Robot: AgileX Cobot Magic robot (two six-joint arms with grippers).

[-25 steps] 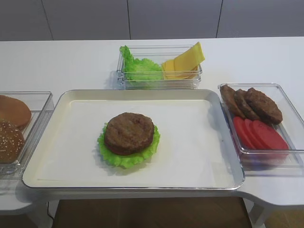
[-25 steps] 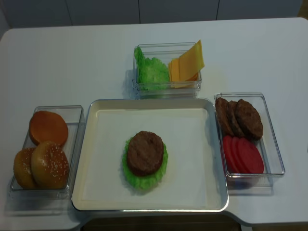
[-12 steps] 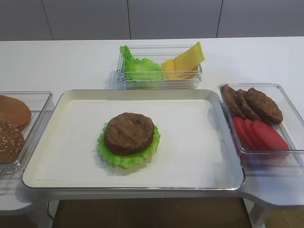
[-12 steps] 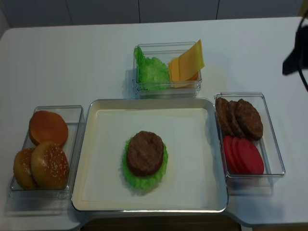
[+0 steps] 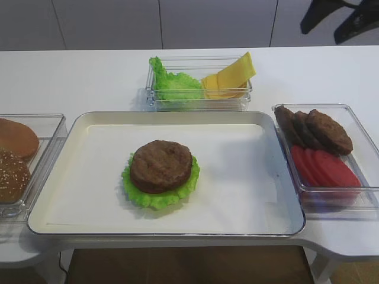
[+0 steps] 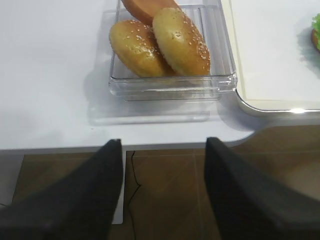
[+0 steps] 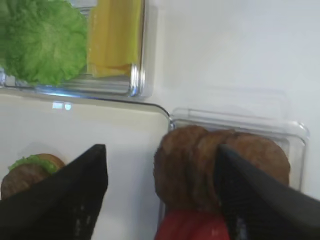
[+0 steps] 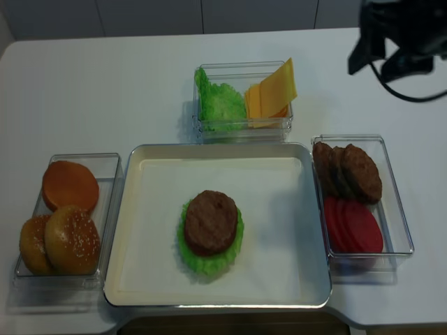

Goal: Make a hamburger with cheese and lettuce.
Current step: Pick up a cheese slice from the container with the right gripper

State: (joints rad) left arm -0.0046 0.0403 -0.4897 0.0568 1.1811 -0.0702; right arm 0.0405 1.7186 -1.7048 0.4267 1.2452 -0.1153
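White desk (image 5: pixel 89 77) under grey wall panels. Ingredients sorted into clear bins round tray (image 8: pixel 150 279), within easy reach. Hamburger (image 8: pixel 210 225) lay mid-tray on lettuce (image 8: pixel 209 263), ready for topping. Cheese (image 8: pixel 274 89) leaned upright in rear bin (image 8: pixel 199 125), edge exposed, likely for pinching. Right jaws (image 7: pixel 160 200) wide, empty, behind patties (image 7: pixel 200 160); cheese ahead-left, well apart. Left jaws (image 6: pixel 162 192) apart, empty, near buns (image 6: pixel 160 40).
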